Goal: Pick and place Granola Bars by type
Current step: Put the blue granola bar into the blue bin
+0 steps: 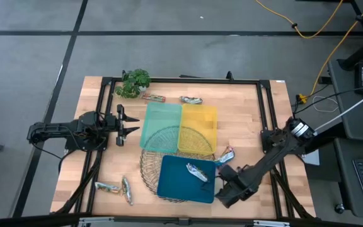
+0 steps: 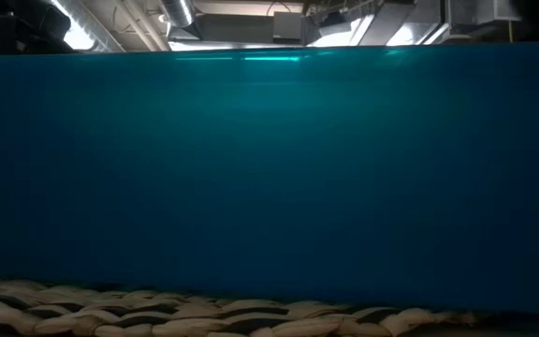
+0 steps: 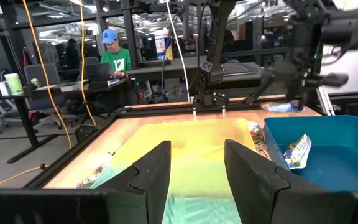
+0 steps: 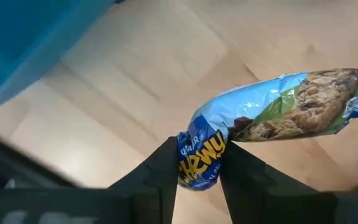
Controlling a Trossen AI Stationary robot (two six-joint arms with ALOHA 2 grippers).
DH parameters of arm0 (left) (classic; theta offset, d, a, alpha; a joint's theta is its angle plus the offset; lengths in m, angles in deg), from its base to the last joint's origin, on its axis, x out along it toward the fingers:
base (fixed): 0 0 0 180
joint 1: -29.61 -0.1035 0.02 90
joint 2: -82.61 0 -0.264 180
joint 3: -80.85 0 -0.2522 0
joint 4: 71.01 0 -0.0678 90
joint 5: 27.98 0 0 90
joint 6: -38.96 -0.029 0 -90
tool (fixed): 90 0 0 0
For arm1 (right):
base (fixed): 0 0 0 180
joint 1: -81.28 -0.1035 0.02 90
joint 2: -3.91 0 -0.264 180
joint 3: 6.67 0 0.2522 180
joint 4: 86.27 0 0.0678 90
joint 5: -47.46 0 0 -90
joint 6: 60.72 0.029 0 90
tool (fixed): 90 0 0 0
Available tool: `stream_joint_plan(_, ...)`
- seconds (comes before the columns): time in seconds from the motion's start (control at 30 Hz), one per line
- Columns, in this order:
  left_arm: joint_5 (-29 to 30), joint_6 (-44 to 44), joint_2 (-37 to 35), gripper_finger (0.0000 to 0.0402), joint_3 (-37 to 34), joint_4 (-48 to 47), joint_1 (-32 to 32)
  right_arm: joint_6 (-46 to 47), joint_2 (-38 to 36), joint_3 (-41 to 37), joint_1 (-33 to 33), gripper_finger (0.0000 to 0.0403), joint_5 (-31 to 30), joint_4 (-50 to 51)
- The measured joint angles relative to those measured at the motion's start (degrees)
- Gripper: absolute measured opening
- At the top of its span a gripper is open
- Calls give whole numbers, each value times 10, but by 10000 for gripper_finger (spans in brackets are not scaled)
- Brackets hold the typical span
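The bar [image 4: 272,115] in the right claw [image 4: 197,168] has a shiny blue and green crinkled wrapper printed with a chip-studded granola picture and yellow lettering. The claw's two fingers are clenched on one end of it, and the rest sticks out above bare wood. In the high view this bar [image 1: 225,155] is hidden under the right claw; another sits right of centre, just off the blue tray's [image 1: 175,186] upper right corner, with the right claw [image 1: 227,171] just below it.

Six bars show in the high view. One silvery bar [image 1: 196,171] lies in the blue tray. Two lie at the upper centre of the desk [image 1: 244,113]: a red-brown one [image 1: 154,98] and a silver-green one [image 1: 191,99]. Two more [image 1: 117,187] lie together at the lower left.

There are three trays: blue, green [image 1: 161,123] and yellow [image 1: 199,126], over a wicker basket [image 1: 149,167]. One plant [image 1: 134,82] stands at the upper left.

The left claw [image 1: 128,122] waits at the left, beside the green tray, its fingers [image 3: 151,177] parted and holding nothing.
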Motion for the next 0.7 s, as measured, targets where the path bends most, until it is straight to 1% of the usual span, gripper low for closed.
stream_joint_plan(0.1, 0, 0, 0, 143, 0, 0, 0, 0, -17, 26, -11, 111, -8, 37)
stream_joint_plan(0.3, 0, 0, 0, 143, 0, 0, 0, 0, -51, 80, -23, 111, -45, 110)
stream_joint_plan(0.43, 0, 0, 0, 143, 0, 0, 0, -4, -77, 113, -23, 111, -89, 141)
stream_joint_plan(0.7, 0, 0, 0, 143, 0, 0, 0, -54, -136, 159, -20, 111, -176, 172)
